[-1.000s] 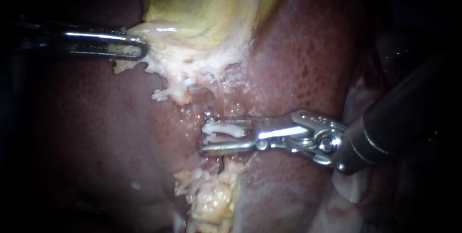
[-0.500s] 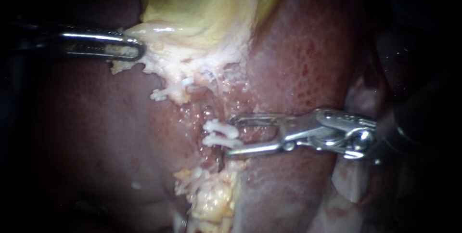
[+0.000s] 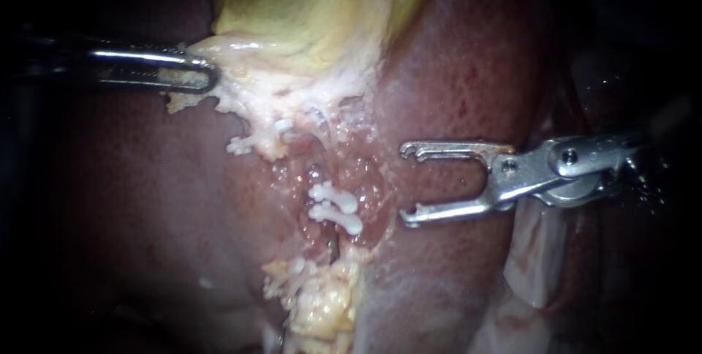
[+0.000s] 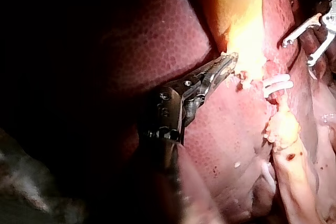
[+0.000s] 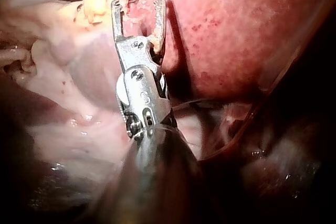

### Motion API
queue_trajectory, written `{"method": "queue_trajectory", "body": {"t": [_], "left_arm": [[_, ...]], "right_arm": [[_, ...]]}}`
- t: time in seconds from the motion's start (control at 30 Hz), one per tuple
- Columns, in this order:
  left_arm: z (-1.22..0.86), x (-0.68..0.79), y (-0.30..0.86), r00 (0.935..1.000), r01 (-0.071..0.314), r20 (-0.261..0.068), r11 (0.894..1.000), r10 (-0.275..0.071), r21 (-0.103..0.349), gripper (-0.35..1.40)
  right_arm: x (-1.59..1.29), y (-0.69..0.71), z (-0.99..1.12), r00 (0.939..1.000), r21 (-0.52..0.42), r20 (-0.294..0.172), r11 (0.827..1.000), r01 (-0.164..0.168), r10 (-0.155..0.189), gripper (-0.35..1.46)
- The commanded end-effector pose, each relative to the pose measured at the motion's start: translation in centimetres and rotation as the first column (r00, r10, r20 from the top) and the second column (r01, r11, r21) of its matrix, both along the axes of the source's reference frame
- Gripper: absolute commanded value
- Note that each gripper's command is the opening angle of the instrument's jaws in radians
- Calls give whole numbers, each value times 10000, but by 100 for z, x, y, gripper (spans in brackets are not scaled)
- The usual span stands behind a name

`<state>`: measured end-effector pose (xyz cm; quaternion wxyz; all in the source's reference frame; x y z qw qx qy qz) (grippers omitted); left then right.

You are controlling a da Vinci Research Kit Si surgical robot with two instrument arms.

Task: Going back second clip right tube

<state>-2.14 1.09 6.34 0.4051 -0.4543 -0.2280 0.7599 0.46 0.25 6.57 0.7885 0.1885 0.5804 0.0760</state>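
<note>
**Right claw spread beside two clips on the right tube**

Far left: left instrument (image 3: 201, 76), shaft entering from the left, claw pinched on the pale tissue (image 3: 270, 102) that fringes the lower edge of the yellow gallbladder (image 3: 314, 10); same grip seen in the left wrist view. Just below that fringe: a single white clip (image 3: 256, 138), set apart from the others. Centre: two white clips (image 3: 333, 197) lying side by side, close together, across the right tube (image 4: 282, 100), in the raw bed between the gallbladder and a lump of yellow fat (image 3: 322, 303). Right of centre: right instrument (image 3: 406, 183), shaft entering from the right, claw spread wide and empty, tips pointing toward the two clips, near them but clear of contact, over the red liver (image 3: 468, 76). Right wrist view: claw likewise spread, clips just ahead of its tips.
</note>
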Motion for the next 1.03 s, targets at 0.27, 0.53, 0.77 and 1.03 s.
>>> {"method": "queue_trajectory", "body": {"t": [0.27,0.53,0.77,1.03], "left_arm": [[9,-17,-3,10000,68,-57,10000,-68,-42,-35],[33,-41,-8,9998,-126,-131,9999,126,-13,-35],[51,-50,-14,9993,-310,-186,9995,310,10,-35],[51,-50,-14,9992,-330,-206,9995,331,22,-35]], "right_arm": [[-5,1,-1,10000,-35,-11,10000,69,-69,50],[-6,1,-1,10000,-36,-15,10000,76,-76,50],[-6,0,-2,9999,-92,-33,9999,98,-99,50],[-6,-1,-3,9999,-147,-49,9998,118,-118,50]]}}
